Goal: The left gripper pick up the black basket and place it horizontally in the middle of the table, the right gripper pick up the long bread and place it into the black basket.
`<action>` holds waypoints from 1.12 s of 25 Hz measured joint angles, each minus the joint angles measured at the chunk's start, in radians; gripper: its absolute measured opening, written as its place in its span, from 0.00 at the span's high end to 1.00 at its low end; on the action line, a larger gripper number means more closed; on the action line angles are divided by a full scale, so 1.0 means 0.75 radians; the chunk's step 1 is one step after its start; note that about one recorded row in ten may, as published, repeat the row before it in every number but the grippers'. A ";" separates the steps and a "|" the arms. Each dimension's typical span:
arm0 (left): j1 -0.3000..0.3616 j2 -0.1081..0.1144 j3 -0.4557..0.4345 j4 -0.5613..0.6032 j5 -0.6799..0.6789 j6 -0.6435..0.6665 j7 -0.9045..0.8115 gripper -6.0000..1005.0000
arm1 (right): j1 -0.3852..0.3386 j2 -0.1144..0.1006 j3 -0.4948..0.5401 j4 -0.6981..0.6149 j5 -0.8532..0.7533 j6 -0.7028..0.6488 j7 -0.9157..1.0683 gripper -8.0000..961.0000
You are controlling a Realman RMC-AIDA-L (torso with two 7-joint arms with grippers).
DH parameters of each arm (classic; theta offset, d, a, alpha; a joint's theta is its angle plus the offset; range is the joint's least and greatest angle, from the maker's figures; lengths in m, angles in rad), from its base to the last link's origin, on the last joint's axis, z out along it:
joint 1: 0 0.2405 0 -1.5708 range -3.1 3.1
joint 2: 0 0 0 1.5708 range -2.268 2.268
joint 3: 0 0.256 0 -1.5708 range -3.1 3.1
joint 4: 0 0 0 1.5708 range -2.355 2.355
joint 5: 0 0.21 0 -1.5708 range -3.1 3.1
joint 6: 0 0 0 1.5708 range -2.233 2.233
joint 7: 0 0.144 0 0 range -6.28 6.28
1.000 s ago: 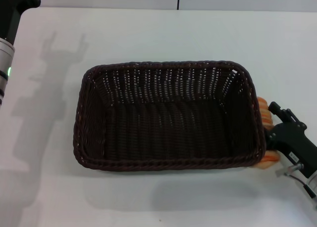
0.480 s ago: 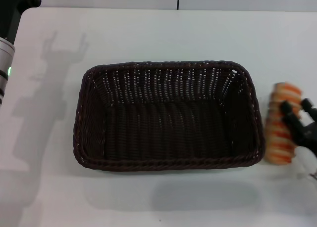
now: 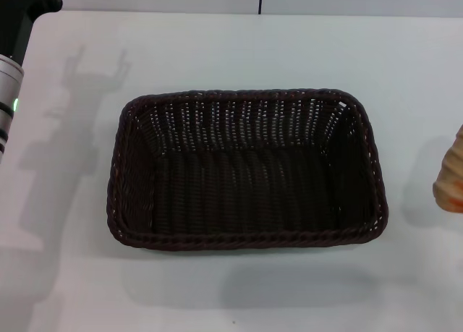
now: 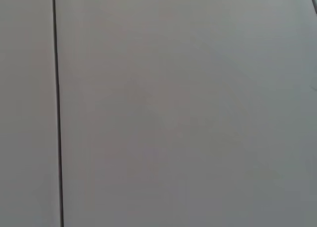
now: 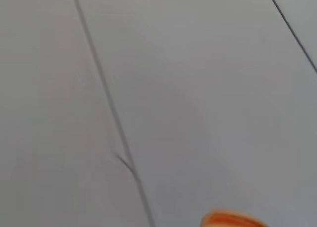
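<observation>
the basket (image 3: 246, 171) lies lengthwise mid-desk (image 3: 239, 50), empty, so its step looks done; the bread step is in hand. the bread (image 3: 450, 174) shows at the head view's right edge, apparently lifted (its shadow falls apart from it). next it must travel over the basket and be released. the right wrist view catches only an orange tip. the right gripper is closed around the bread and the left one is open; the left arm (image 3: 7, 100) sits parked at the left edge.
</observation>
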 joint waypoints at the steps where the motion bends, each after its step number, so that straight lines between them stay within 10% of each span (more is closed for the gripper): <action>1: 0.000 0.000 0.001 0.000 0.000 0.001 0.000 0.20 | 0.017 0.001 -0.001 0.023 -0.034 -0.074 0.000 0.49; 16: 0.000 -0.002 0.002 0.008 -0.001 0.003 -0.005 0.20 | 0.351 0.002 0.017 0.117 -0.446 0.266 0.006 0.59; 24: 0.010 -0.002 -0.009 0.020 0.000 0.007 -0.013 0.20 | 0.334 0.001 0.053 0.121 -0.442 0.275 0.011 0.23; 28: 0.021 -0.002 -0.011 0.042 -0.006 0.020 -0.016 0.20 | 0.163 -0.005 0.292 0.086 -0.439 0.146 0.016 0.18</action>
